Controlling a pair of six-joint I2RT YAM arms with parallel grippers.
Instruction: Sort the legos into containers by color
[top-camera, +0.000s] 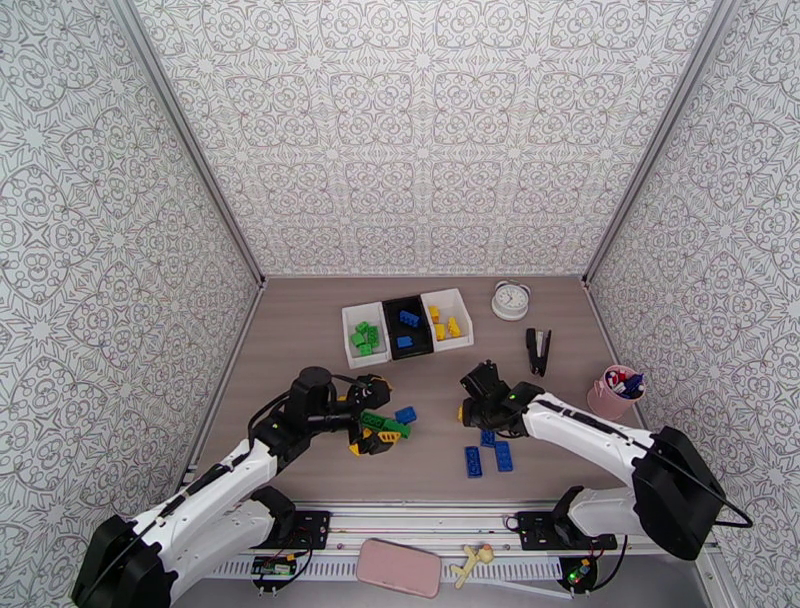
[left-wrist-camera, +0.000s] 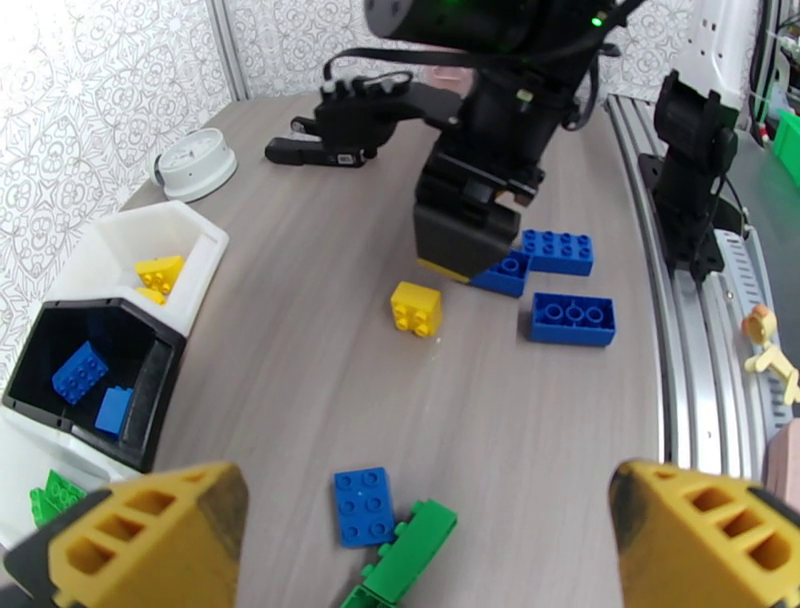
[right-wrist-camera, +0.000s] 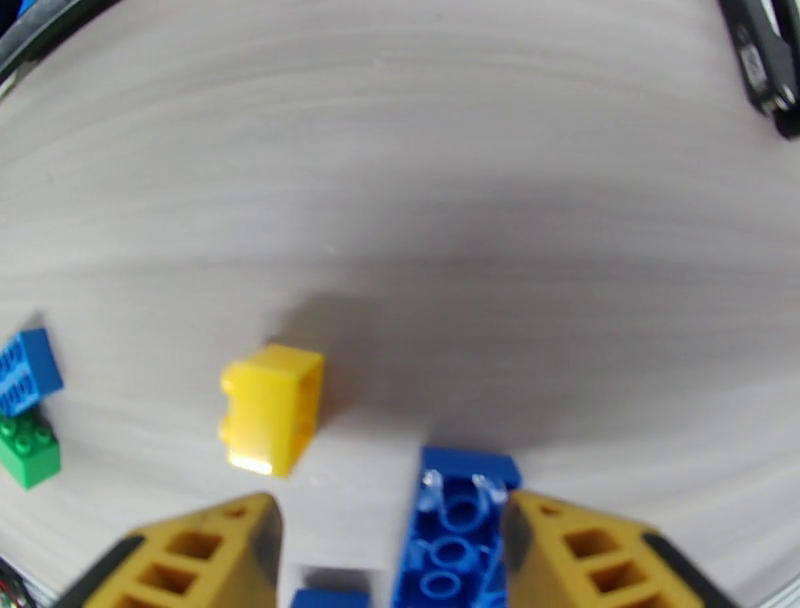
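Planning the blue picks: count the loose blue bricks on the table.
4 blue bricks: one beside the green brick, three by the right hand. More may be hidden.

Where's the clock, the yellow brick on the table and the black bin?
Clock (top-camera: 511, 300): top view, on its white face.
Yellow brick (left-wrist-camera: 416, 307): left wrist view, on its middle.
Black bin (left-wrist-camera: 162, 400): left wrist view, at the left edge.

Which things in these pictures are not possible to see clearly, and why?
- Right wrist view: the blue brick between the fingers of the right gripper is cut by the bottom edge; contact is unclear.
- Left wrist view: the green bricks in the white bin are mostly hidden behind a finger of the left gripper.
- Top view: the face of the clock is too small to read.
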